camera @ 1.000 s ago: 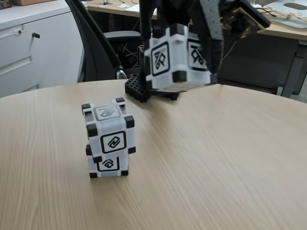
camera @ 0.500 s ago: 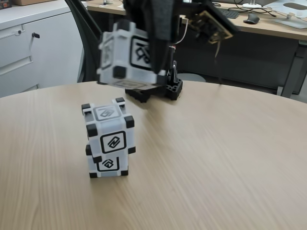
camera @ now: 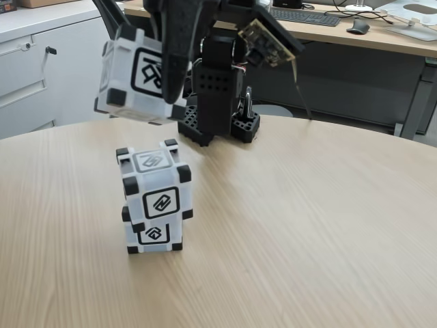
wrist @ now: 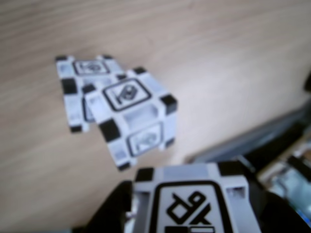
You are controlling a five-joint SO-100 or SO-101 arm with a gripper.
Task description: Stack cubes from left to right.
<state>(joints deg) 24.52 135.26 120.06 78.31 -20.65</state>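
Observation:
Two white cubes with black corners stand stacked on the wooden table, the upper cube slightly twisted on the lower cube. My gripper is shut on a third cube, which hangs tilted in the air above the stack and a little to its left in the fixed view. A black finger crosses that cube's right face. In the wrist view the held cube sits at the bottom edge in the gripper, with the upper cube and lower cube above it to the left.
The arm's black perforated base stands at the table's far edge behind the stack. An office chair, a white cabinet and a desk lie beyond the table. Bare wood spreads right of the stack.
The gripper has carried the held cube leftward, from above the arm's base on the right to a spot over the stack. The two stacked cubes have not moved.

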